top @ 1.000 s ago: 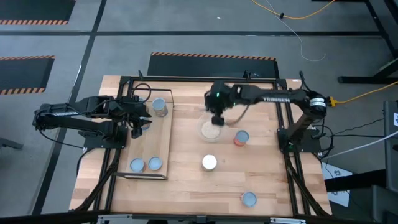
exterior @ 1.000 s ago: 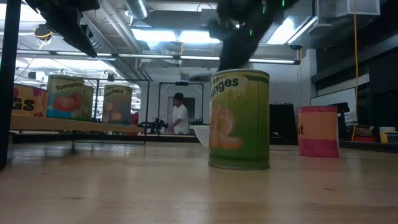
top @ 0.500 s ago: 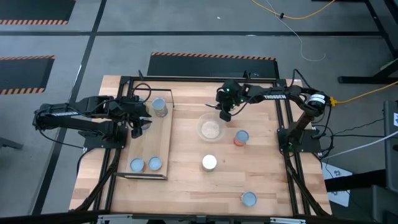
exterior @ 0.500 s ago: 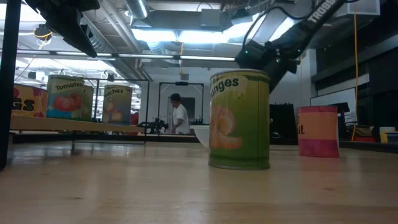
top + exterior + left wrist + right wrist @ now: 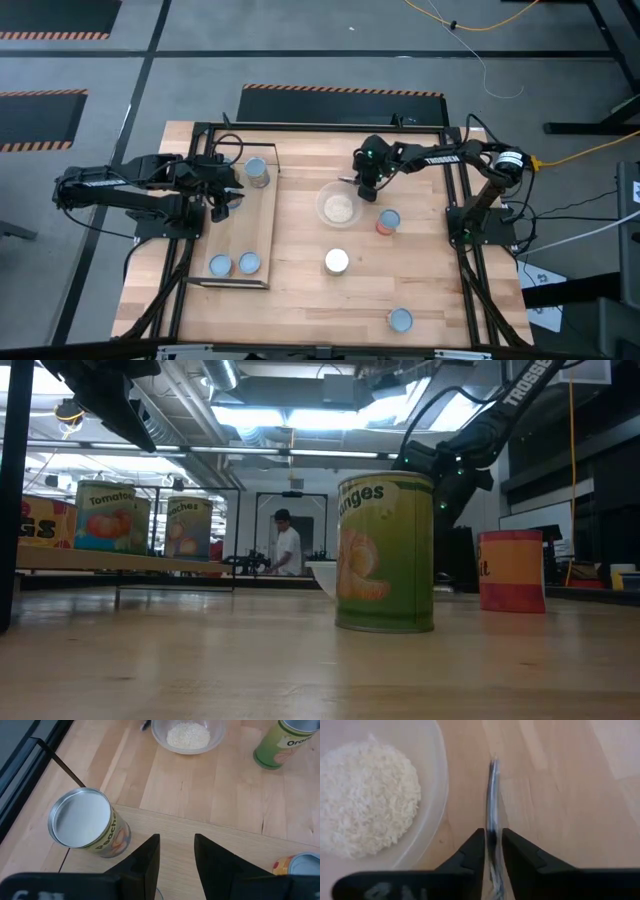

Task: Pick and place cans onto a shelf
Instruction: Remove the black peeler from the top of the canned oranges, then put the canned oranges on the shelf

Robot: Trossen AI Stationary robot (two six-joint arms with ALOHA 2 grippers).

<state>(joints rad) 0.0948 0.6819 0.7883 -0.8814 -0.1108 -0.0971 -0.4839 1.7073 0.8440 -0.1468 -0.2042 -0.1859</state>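
From overhead I see the shelf (image 5: 262, 215) on the table's left side, with four cans on it: one (image 5: 257, 172) at its far end, one under the left gripper and a pair (image 5: 220, 266) (image 5: 248, 263) at its near end. The left gripper (image 5: 226, 200) hovers over the shelf between them. The right gripper (image 5: 368, 187) sits just beside the far-right rim of the bowl (image 5: 339, 208) of pale grains. Off the shelf, I count a red can (image 5: 388, 221) right of the bowl, a white-topped can (image 5: 337, 262) nearer me, and another can (image 5: 400, 320) by the near edge.

At table level, the green oranges can (image 5: 385, 552) fills the middle, the red one (image 5: 511, 571) stands to its right, and the tomato (image 5: 111, 517) and peach (image 5: 188, 528) cans stand on the raised board at left. A person (image 5: 288, 545) stands in the room behind.

On the left wrist camera, my two fingers (image 5: 143, 860) stand apart with nothing between them, above the board; the peach can (image 5: 89, 822) stands just beside them.

On the right wrist camera, the fingers (image 5: 472, 851) are opening around the thin silver utensil (image 5: 493, 795), which points out over bare wood right next to the bowl (image 5: 438, 765).
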